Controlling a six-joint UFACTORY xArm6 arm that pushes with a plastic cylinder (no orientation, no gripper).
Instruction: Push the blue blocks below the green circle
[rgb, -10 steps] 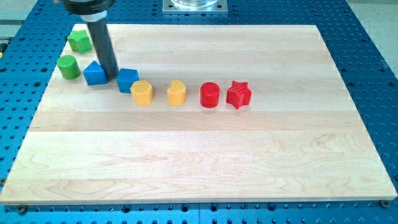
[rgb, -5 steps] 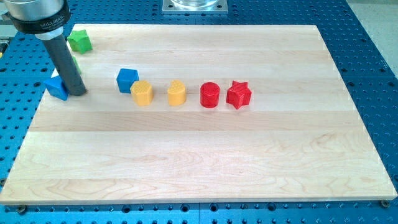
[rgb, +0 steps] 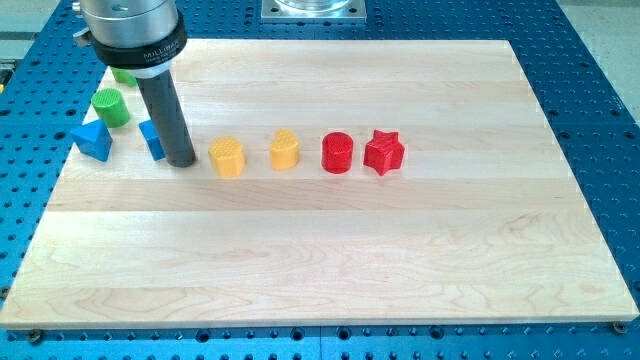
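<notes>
The green circle (rgb: 111, 106) stands near the board's left edge. A blue triangular block (rgb: 92, 139) lies just below it and to its left. A second blue block (rgb: 151, 138) sits to the right of the circle and a little lower, mostly hidden behind my rod. My tip (rgb: 181, 160) rests on the board, touching that blue block's right side. A green block (rgb: 124, 74) shows only as a sliver under the arm's head at the view's top left.
To the right of my tip stands a row: a yellow block (rgb: 227, 156), a second yellow block (rgb: 285, 149), a red cylinder (rgb: 338, 153) and a red star (rgb: 384, 152). The wooden board (rgb: 330, 260) lies on a blue perforated table.
My tip left the blue triangle at the board's left edge and moved right, round the second blue block. That block has slid left, away from the yellow block. The green circle is uncovered.
</notes>
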